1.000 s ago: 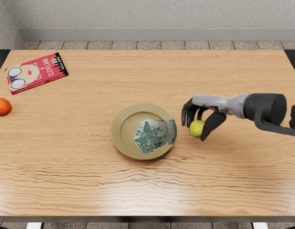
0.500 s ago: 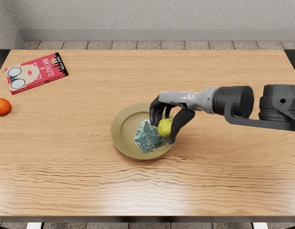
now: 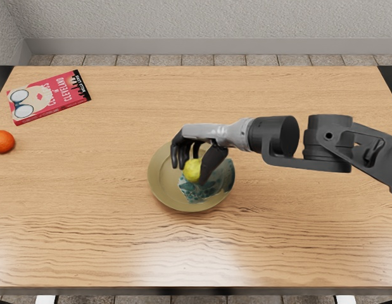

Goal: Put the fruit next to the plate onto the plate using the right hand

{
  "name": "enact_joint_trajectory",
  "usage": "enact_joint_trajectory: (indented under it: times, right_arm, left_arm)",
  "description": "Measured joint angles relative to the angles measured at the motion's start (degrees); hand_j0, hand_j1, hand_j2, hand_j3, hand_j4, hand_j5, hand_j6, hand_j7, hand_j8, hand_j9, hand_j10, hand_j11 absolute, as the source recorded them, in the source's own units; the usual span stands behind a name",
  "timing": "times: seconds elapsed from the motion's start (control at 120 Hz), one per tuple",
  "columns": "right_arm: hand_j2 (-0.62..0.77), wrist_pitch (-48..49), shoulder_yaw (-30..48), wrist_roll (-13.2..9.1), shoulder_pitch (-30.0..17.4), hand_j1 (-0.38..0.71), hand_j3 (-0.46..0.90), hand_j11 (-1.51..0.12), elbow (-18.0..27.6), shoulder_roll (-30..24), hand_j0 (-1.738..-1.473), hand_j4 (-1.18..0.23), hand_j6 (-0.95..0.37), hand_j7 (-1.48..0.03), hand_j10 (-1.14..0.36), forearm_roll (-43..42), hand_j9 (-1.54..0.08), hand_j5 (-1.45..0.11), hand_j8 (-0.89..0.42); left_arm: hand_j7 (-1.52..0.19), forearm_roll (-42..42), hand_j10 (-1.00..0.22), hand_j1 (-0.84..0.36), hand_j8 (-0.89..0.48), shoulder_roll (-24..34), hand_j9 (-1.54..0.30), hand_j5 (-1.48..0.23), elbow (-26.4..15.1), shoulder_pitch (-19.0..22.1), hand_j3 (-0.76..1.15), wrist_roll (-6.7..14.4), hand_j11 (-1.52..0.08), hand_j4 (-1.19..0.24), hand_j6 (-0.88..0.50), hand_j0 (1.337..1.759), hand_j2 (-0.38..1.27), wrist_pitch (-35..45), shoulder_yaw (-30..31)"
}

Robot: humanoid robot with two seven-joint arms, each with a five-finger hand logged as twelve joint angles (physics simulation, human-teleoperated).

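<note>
Head view: the right robot hand [image 3: 196, 149], its grey arm entering from the right edge, has its dark fingers closed around a small round yellow-green fruit [image 3: 193, 170]. It holds the fruit over the round olive-tan plate [image 3: 156, 180] with a teal floral pattern, at frame centre on the wooden surface [image 3: 278, 240]. At upper left lies a red paperback book [image 3: 48, 96] whose cover shows "CLEVELAND". A round orange fruit [image 3: 2, 141] sits at the left edge.

Right hand [image 3: 193, 152] curled, arm [image 3: 275, 135] outstretched

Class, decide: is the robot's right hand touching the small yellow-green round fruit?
Touching. The head view shows the right hand with dark fingers curled around the small yellow-green round fruit.
</note>
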Motion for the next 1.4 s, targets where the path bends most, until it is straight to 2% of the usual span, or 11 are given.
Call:
enact_joint_trajectory:
  times: [0.267, 0.467, 0.675, 0.875, 0.95, 1.142, 1.4]
  right_arm:
    - [0.37, -0.05, -0.18, -0.04, -0.13, 0.3, 0.0, -0.89, -2.83, 3.07, -1.657, -0.67, -0.65, -0.88, -0.55, -1.15, -0.89, -0.89, -0.47]
    - [0.18, -0.07, -0.18, -0.07, -0.42, 0.26, 0.0, -0.78, -3.7, 3.88, -1.658, -0.59, -0.59, -0.77, -0.53, -1.18, -0.78, -0.78, -0.46]
    - [0.01, -0.16, -0.13, -0.08, -0.66, 0.19, 0.0, -0.63, -4.33, 4.5, -1.658, -0.48, -0.48, -0.62, -0.46, -1.17, -0.63, -0.63, -0.43]
    - [-0.03, -0.69, -0.1, -0.01, -0.76, 0.08, 0.0, -0.49, -4.95, 4.62, -1.658, -0.37, -0.37, -0.49, -0.36, -0.75, -0.49, -0.49, -0.35]
    - [-0.03, -0.87, 0.03, 0.0, -0.77, 0.0, 0.0, -0.39, -5.02, 4.6, -1.658, -0.3, -0.3, -0.39, -0.3, -0.09, -0.39, -0.39, -0.29]
    - [-0.02, 0.89, 0.84, 0.18, -0.27, -0.19, 0.0, -0.18, -5.02, 2.58, -1.658, -0.14, -0.14, -0.18, -0.14, 11.61, -0.18, -0.18, -0.14]
    - [-0.01, 12.46, 4.18, 0.59, -0.35, -0.28, 0.0, -0.08, -4.93, -4.72, -1.658, -0.06, -0.06, -0.08, -0.06, 34.3, -0.08, -0.08, -0.06]
  left_arm:
    - [0.0, 0.0, 0.0, 0.35, 0.0, 0.0, 0.0, 0.0, 0.0, -0.01, 0.0, 0.0, 0.0, 0.0, 0.0, 1.658, 0.0, 0.0, 0.01]
    - [0.0, 0.0, 0.0, 0.35, 0.0, 0.0, 0.0, 0.0, 0.0, 0.01, 0.0, 0.0, 0.0, 0.0, 0.0, 1.658, 0.0, 0.0, -0.02]
    - [0.0, 0.0, 0.0, 0.35, 0.0, 0.0, 0.0, 0.0, 0.0, -0.04, 0.0, 0.0, 0.0, 0.0, 0.0, 1.658, 0.0, 0.0, 0.0]
    - [0.0, 0.0, 0.0, 0.35, 0.0, 0.0, 0.0, 0.0, 0.0, -0.07, 0.0, 0.0, 0.0, 0.0, 0.0, 1.658, 0.0, 0.0, 0.01]
    - [0.0, 0.0, 0.0, 0.35, 0.0, 0.0, 0.0, 0.0, 0.0, -0.05, 0.0, 0.0, 0.0, 0.0, 0.0, 1.658, 0.0, 0.0, 0.0]
    - [0.0, 0.0, 0.0, 0.35, 0.0, 0.0, 0.0, 0.0, 0.0, -0.01, 0.0, 0.0, 0.0, 0.0, 0.0, 1.658, 0.0, 0.0, 0.0]
    - [0.0, 0.0, 0.0, 0.35, 0.0, 0.0, 0.0, 0.0, 0.0, -0.06, 0.0, 0.0, 0.0, 0.0, 0.0, 1.658, 0.0, 0.0, 0.0]
